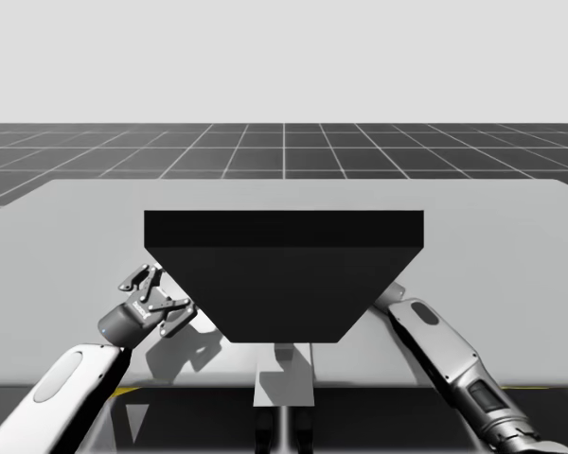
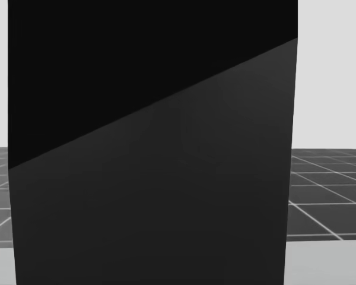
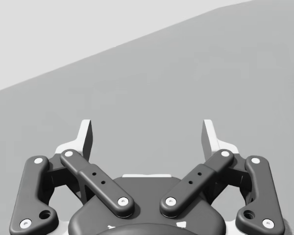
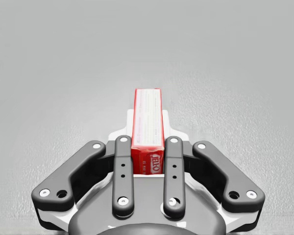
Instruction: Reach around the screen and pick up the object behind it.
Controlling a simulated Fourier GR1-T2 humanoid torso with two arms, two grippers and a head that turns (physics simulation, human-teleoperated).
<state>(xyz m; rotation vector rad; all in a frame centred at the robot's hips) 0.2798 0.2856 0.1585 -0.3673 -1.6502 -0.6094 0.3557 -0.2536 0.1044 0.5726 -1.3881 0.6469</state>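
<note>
Arms: my left arm [image 1: 62, 392] and my right arm [image 1: 450, 355] both come in on the near side of the screen [image 1: 284, 274], one at each side of it.
Left gripper: my left gripper [image 1: 161, 293] is near the screen's left side, level with it or just past it, over the table [image 1: 76, 236].
Left fingers: the two fingers [image 3: 85, 139] stand wide apart, so this hand is open. Flat grey table lies ahead of them.
Screen: a big black board that stands up in the middle of the table. In the head view it is right in front of me, and a bit of table shows past its right side.
Right arm: it goes in past the screen's right side. In the high view the screen hides its far end.
Right gripper: my right gripper [image 4: 148, 128] is closed on the red box [image 4: 148, 115]. One finger presses on each long side of it.
Red box: it is thin and long, red with a pale top, and it points straight ahead of the right gripper. Grey table is under it. I cannot tell if it rests on the table or is lifted. The high view does not show its place behind the screen.
Table: grey and wide, it runs on far past the screen.
Floor: the dark floor [image 1: 284, 151] with pale lines lies beyond the table, far past the screen.
</note>
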